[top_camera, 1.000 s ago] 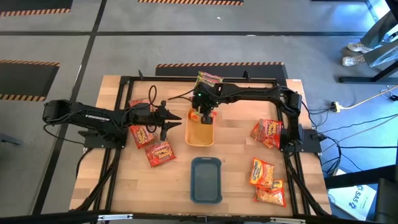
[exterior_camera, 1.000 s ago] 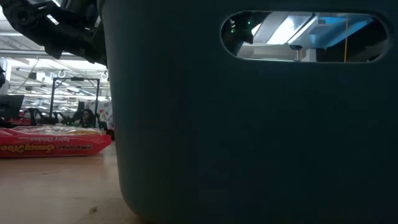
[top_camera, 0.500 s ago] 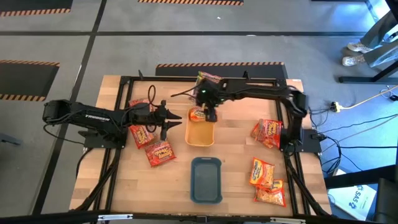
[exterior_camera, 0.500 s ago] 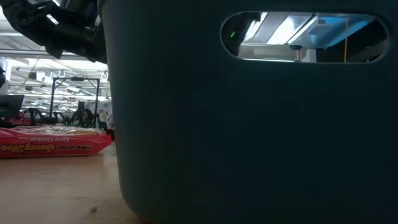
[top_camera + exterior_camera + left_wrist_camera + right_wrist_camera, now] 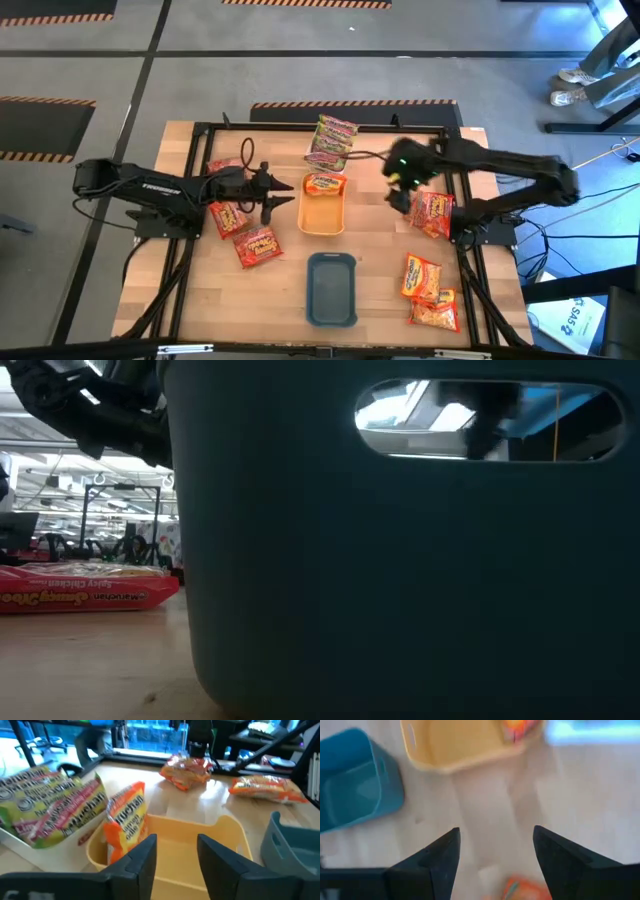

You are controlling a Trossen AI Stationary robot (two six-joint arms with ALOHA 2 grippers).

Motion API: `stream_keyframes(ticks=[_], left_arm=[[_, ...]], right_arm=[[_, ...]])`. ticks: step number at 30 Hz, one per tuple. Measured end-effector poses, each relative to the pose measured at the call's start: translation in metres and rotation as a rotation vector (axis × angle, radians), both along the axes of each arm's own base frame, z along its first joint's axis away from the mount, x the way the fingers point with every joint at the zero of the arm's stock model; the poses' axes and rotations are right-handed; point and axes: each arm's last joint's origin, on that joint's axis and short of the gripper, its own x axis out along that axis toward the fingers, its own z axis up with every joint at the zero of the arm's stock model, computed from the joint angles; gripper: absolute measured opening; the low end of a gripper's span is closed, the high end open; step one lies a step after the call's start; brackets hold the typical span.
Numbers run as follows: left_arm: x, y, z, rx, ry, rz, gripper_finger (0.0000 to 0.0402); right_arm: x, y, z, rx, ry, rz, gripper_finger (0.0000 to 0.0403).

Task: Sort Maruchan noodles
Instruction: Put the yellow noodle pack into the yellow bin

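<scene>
Right hand (image 5: 398, 190) now sits right of centre in the high view, over bare bench (image 5: 380, 260) between the orange tray (image 5: 322, 215) and the red packet pair (image 5: 430, 212) at middle right; a second ago it was over the tray's upper end, pinching an orange packet. That orange packet (image 5: 324, 184) now leans in the tray's upper end, tilted against the wall, as the left wrist view confirms. Right wrist view shows the fingers (image 5: 437, 857) spread apart, nothing between them. Read: one orange packet delivered, arm heading for the next, likely the red pair beside it. Left hand (image 5: 282, 199) hangs just left of the tray, fingers (image 5: 145, 855) parted and empty, slightly wider than before. Green-pink packets (image 5: 332, 140) rest in the white tray at upper centre. Teal tray (image 5: 331, 290) at lower centre looks empty. Red packets (image 5: 240, 225) lie at middle left under the left arm; orange packets (image 5: 425, 290) remain at lower right. Most sorting is still ahead.
</scene>
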Motion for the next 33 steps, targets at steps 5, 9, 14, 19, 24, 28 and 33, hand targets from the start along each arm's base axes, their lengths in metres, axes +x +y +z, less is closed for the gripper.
stream_keyframes(ticks=[5, 9, 14, 19, 24, 28, 33], left_arm=[[0.005, 0.0, -0.011, -0.037, 0.045, -0.019, 0.0171], [0.01, -0.004, -0.017, -0.038, 0.055, -0.042, 0.0174], [0.013, -0.013, -0.017, -0.005, 0.035, -0.087, 0.0172], [0.013, -0.02, -0.016, -0.024, 0.032, -0.112, 0.0171], [0.014, -0.027, -0.017, -0.026, 0.035, -0.141, 0.0171], [0.014, -0.033, -0.017, -0.028, 0.039, -0.166, 0.0171], [0.014, -0.041, -0.017, -0.027, 0.038, -0.202, 0.0171]], right_arm=[[-0.034, 0.034, -0.027, 0.183, 0.046, -0.08, 0.0234], [-0.042, 0.066, -0.049, 0.281, 0.126, -0.114, 0.0234], [-0.047, 0.103, -0.066, 0.365, 0.199, -0.133, 0.0234], [-0.055, 0.121, -0.08, 0.432, 0.331, -0.312, 0.0234], [-0.049, 0.137, -0.09, 0.482, 0.383, -0.458, 0.0234], [-0.048, 0.155, -0.099, 0.512, 0.456, -0.51, 0.0234], [-0.063, 0.175, -0.105, 0.486, 0.575, -0.555, 0.0234]])
